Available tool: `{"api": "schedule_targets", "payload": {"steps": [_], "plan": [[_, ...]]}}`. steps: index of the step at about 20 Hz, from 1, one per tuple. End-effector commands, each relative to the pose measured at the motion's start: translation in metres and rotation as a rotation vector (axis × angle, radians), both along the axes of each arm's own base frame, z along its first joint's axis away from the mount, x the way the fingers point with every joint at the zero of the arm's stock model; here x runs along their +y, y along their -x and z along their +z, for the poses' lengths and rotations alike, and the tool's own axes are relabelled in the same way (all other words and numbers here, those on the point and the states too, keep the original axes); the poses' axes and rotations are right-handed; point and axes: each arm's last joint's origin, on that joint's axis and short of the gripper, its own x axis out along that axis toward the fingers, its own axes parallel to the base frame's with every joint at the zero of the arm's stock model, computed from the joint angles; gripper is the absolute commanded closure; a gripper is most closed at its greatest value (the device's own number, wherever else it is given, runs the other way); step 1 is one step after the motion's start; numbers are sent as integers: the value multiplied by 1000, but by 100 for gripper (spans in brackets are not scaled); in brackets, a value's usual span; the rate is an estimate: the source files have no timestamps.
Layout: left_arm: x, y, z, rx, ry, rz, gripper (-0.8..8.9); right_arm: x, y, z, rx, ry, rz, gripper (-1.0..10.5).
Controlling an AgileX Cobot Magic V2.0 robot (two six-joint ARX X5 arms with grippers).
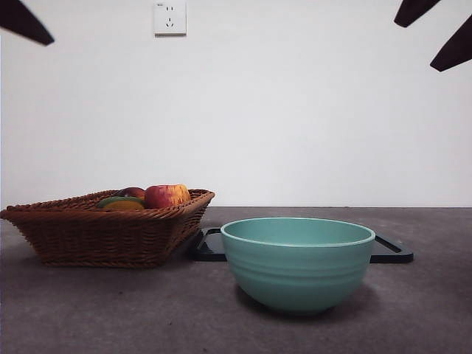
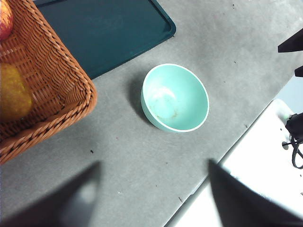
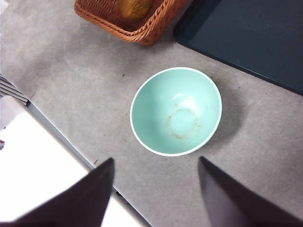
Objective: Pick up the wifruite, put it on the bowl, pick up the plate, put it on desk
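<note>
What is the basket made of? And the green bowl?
The basket looks like woven wicker: brown strands twist around each other. The teal bowl looks like smooth glazed ceramic or maybe plastic; it has a soft shine and faint ridges, so I can't be sure.

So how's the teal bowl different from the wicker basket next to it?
The bowl is smooth, round and teal; the basket is woven, brown and angular with sloping sides. The bowl is empty; the basket holds fruit, including an apple. The bowl stands nearer the camera. Both sit upright on the desk.
</note>
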Motion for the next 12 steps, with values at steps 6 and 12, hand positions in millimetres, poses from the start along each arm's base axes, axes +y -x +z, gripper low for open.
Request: {"api": "schedule_targets", "payload": {"steps": [6,12], "plan": [[-1,-1,5,-18,9,-11,794,2,-1,4,-19,-4,13,939],[-1,-1,5,-17,9,-11,794,3,-2,6,-39,-18,12,939]]}}
